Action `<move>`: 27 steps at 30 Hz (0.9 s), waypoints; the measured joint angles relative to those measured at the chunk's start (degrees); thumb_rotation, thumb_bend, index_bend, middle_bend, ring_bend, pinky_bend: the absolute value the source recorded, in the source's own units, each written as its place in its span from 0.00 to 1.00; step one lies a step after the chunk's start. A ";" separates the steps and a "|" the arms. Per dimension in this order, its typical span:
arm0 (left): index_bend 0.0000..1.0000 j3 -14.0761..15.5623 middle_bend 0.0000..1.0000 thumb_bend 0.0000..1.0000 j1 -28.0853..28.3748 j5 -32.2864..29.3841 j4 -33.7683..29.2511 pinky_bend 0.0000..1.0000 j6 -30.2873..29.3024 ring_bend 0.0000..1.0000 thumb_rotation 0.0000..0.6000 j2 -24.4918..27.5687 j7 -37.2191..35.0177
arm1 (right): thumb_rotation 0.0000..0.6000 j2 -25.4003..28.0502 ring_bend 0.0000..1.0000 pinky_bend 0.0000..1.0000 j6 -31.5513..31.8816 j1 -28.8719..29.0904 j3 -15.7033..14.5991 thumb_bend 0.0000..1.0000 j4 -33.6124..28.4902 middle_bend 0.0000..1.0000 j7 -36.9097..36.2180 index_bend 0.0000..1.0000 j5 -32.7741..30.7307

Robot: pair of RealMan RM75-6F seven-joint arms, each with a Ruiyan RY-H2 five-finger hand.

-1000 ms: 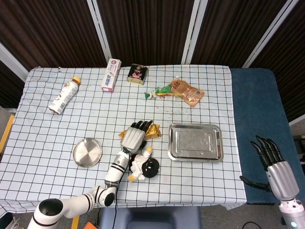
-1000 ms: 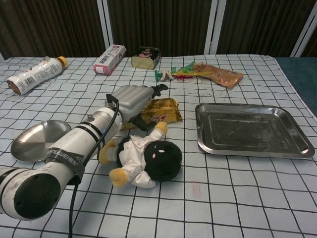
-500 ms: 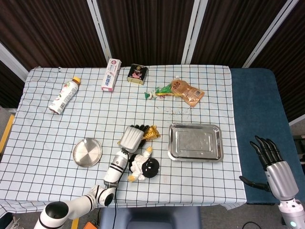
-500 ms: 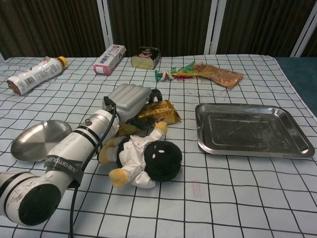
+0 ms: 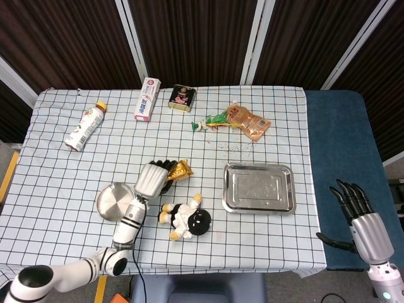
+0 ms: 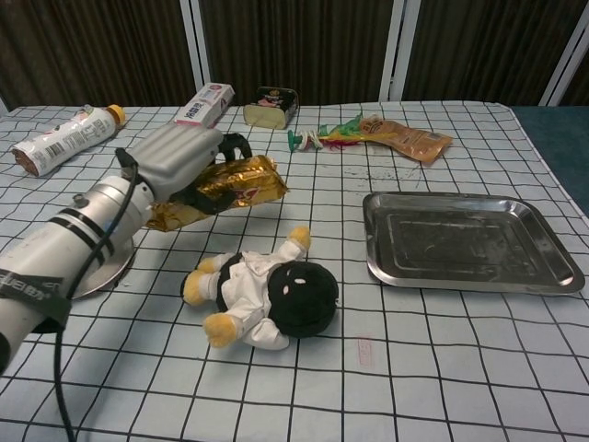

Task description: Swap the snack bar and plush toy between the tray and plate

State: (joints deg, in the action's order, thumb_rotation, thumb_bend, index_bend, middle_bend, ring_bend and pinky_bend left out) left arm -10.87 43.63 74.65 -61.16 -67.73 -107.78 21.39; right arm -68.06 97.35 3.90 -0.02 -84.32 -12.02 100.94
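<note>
1 snack bar point(image 5: 179, 169), 1 plush toy point(image 5: 187, 219), 1 tray point(image 5: 259, 188), 1 plate point(image 5: 110, 203), 1 bottle point(image 5: 84, 126), 1 box point(image 5: 147, 99), 1 tin point(image 5: 182, 97), 2 pouches point(image 5: 248, 120).

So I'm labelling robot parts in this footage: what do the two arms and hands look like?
The left arm is a white and silver cylinder with black bands, grey lettering and a thin black cable running along it. The left hand has a boxy silver-grey back and black fingers. The right hand matches it, a silver-grey palm with black fingers, on a pale grey wrist.
</note>
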 measured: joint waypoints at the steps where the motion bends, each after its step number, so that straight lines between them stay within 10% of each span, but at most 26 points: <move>1: 0.49 0.48 0.63 0.58 -1.05 -0.23 -2.72 0.70 -0.28 0.58 1.00 2.04 0.92 | 1.00 -0.05 0.00 0.00 -0.09 0.01 -0.02 0.07 -0.01 0.00 0.17 0.09 -0.02; 8: 0.49 4.68 0.63 0.58 -11.06 -2.26 -17.69 0.70 -4.76 0.58 1.00 16.17 6.13 | 1.00 -0.32 0.00 0.00 -1.06 0.25 0.19 0.07 -0.12 0.00 1.16 0.09 -0.73; 19: 0.49 6.77 0.56 0.55 -14.72 -1.35 -17.92 0.65 -6.58 0.52 1.00 16.97 5.02 | 1.00 -0.34 0.00 0.00 -2.25 0.60 0.21 0.07 -0.58 0.00 1.80 0.09 -1.36; 27: 0.15 7.09 0.22 0.48 -15.78 -1.42 -19.47 0.37 -5.74 0.20 1.00 17.70 5.29 | 1.00 -0.25 0.00 0.00 -1.95 0.55 0.48 0.07 -0.58 0.00 1.35 0.09 -1.64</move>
State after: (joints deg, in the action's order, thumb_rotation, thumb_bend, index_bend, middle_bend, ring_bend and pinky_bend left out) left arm -3.78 27.84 73.23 -80.63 -73.47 -90.08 26.68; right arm -68.31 95.40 4.45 0.46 -84.90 -10.67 99.30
